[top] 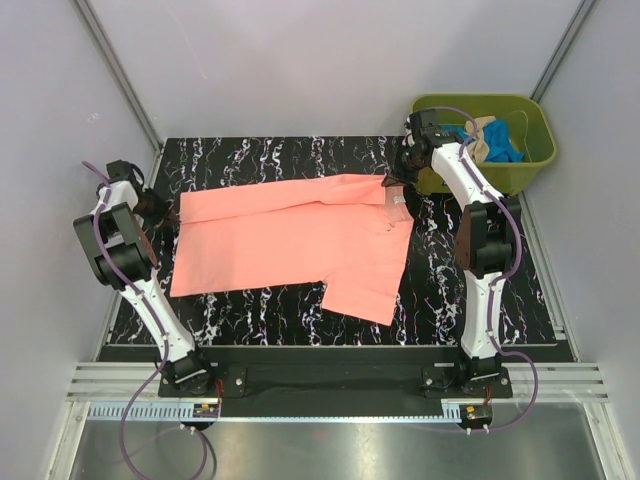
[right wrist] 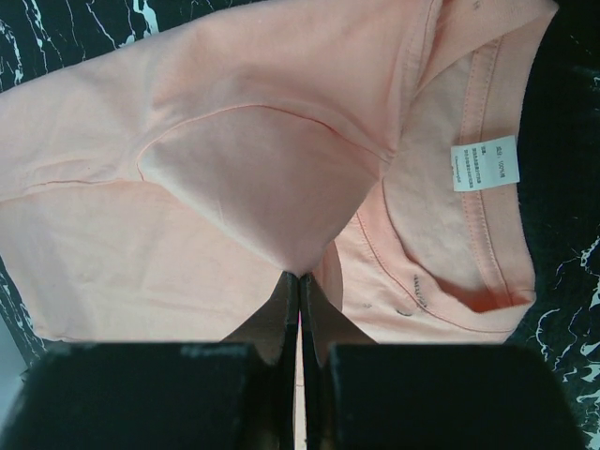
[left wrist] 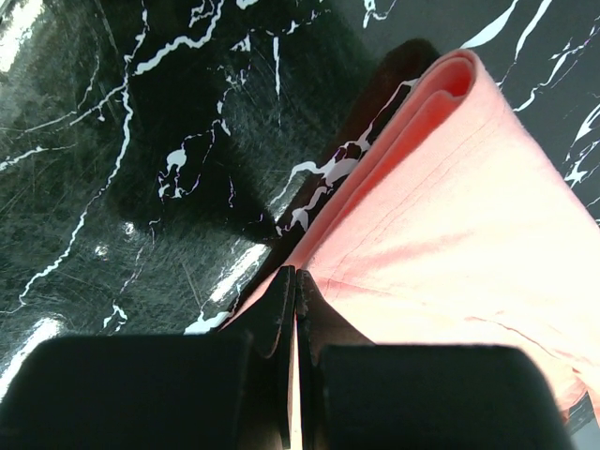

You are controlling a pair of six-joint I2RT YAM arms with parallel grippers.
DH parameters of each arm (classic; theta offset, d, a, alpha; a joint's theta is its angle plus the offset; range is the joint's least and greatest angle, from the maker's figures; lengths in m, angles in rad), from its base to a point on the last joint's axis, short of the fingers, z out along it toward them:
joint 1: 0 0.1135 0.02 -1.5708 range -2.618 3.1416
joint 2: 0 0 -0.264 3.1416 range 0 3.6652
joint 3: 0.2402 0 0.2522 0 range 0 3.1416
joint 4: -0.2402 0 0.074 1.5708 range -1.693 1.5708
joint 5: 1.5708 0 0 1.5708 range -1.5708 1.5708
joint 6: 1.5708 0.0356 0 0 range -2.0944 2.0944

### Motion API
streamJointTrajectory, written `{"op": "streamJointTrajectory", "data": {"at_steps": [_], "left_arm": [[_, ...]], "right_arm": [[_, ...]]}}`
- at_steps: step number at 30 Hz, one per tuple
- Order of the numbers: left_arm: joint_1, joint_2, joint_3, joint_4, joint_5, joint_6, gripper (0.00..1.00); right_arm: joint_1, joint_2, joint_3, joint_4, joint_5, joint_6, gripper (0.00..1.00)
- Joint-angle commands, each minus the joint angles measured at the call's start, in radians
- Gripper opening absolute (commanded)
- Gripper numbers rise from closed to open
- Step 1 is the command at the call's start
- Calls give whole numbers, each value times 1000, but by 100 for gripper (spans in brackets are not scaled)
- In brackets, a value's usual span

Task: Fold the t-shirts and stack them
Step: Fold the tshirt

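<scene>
Left gripper (left wrist: 295, 279) and right gripper (right wrist: 300, 279) clamp the salmon-pink cloth t-shirt (top: 290, 240) at both ends.
I'd move them together, keeping the fold taut.

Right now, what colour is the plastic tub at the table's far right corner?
The tub is olive green; the top view shows it best.

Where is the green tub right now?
Top view, far right: the green tub sits at the table corner, just right of the right end effector gripping the pink t-shirt.
</scene>
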Motion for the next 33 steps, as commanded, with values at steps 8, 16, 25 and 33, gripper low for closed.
{"op": "streamJointTrajectory", "data": {"at_steps": [8, 16, 25, 33], "left_arm": [[5, 1, -12, 5, -26, 15, 0], [4, 7, -4, -5, -43, 16, 7], [-2, -57, 13, -43, -83, 8, 18], [-73, -185, -52, 4, -115, -18, 22]], "right_arm": [[-4, -57, -33, -8, -3, -18, 0], [-4, -42, -37, -24, 8, -23, 0], [-4, -34, -52, -27, 6, -7, 0], [7, -42, -42, -29, -38, 39, 0]]}}
